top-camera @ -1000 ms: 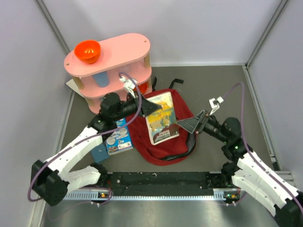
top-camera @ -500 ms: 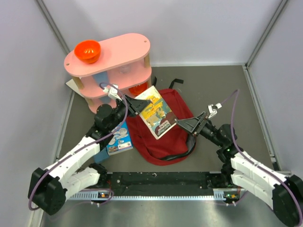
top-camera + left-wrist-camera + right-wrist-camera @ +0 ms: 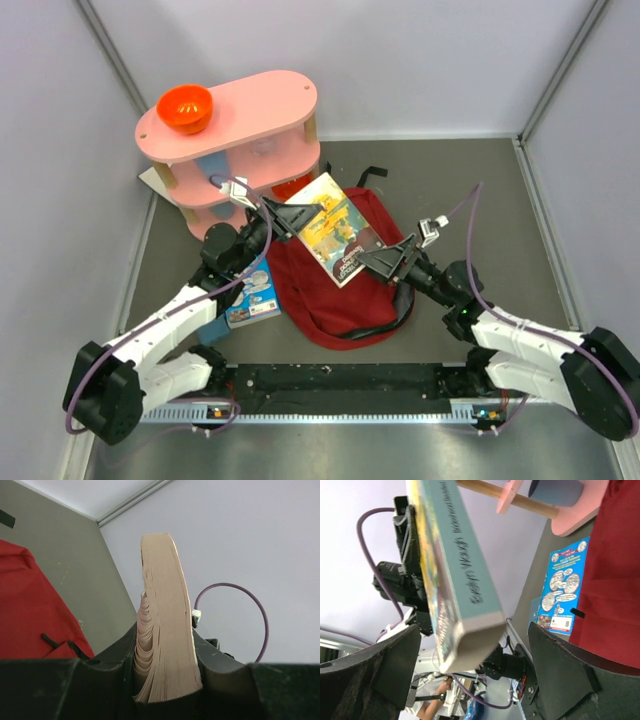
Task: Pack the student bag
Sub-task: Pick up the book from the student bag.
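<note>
Left claw (image 3: 274, 213) clamps paperback book (image 3: 335, 232) by one edge, raised and tilted over student bag (image 3: 345, 300). The bag lies flat on table (image 3: 470, 190) between the arms. Right claw (image 3: 388, 262) gapes wide at book's free corner, holding nothing; likely placed to take it over.

Bag (image 3: 345, 300) dk red w/ blk straps; book (image 3: 335, 235) yellow/teal; shelf (image 3: 250, 110) pink; bowl (image 3: 185, 108) orange; booklet (image 3: 252, 295) blue; desk (image 3: 470, 170) grey.
</note>
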### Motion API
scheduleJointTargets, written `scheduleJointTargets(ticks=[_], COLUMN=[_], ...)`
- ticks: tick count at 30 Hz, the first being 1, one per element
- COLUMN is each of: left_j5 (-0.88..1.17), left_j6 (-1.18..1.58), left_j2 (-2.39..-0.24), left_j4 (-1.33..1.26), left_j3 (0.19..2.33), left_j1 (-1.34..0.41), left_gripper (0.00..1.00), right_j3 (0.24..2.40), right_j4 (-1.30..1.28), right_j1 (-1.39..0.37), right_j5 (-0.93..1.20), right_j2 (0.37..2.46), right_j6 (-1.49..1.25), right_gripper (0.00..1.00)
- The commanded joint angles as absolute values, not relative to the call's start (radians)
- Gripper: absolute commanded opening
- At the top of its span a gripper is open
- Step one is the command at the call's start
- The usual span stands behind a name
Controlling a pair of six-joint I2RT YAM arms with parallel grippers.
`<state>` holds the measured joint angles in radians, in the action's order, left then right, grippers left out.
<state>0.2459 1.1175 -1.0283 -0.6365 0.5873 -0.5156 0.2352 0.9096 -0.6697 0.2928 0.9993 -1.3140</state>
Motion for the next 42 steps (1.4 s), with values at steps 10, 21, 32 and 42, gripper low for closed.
scheduleJointTargets(ticks=[10,21,32,42], left_j5=[0.276,0.278,0.262,0.163], left_j6=[1.220,1.212,0.970,0.579], left_j2=[-1.072,-1.071,-1.011,-1.000], left_j4=[-0.910,-0.891,-0.504,0.033], left_j3=[0.580,0.564,0.660,0.840], left_j1=[-0.523,-0.523,-0.522,-0.537], left_gripper=[0.00,0.00,0.66,0.98], right_j3=[0.344,0.359,0.345,0.402], right_j4=[1.316,1.441,0.915,0.023], right_j1=[-0.744,-0.750,-0.749,-0.750], right_j5=[0.207,0.207,0.132,-0.295], right_j2=[1.227,1.307,0.961,0.493], right_j6=[-1.356,-1.359,-1.158,-1.023], right_gripper=[0.68,0.21,0.00,0.00])
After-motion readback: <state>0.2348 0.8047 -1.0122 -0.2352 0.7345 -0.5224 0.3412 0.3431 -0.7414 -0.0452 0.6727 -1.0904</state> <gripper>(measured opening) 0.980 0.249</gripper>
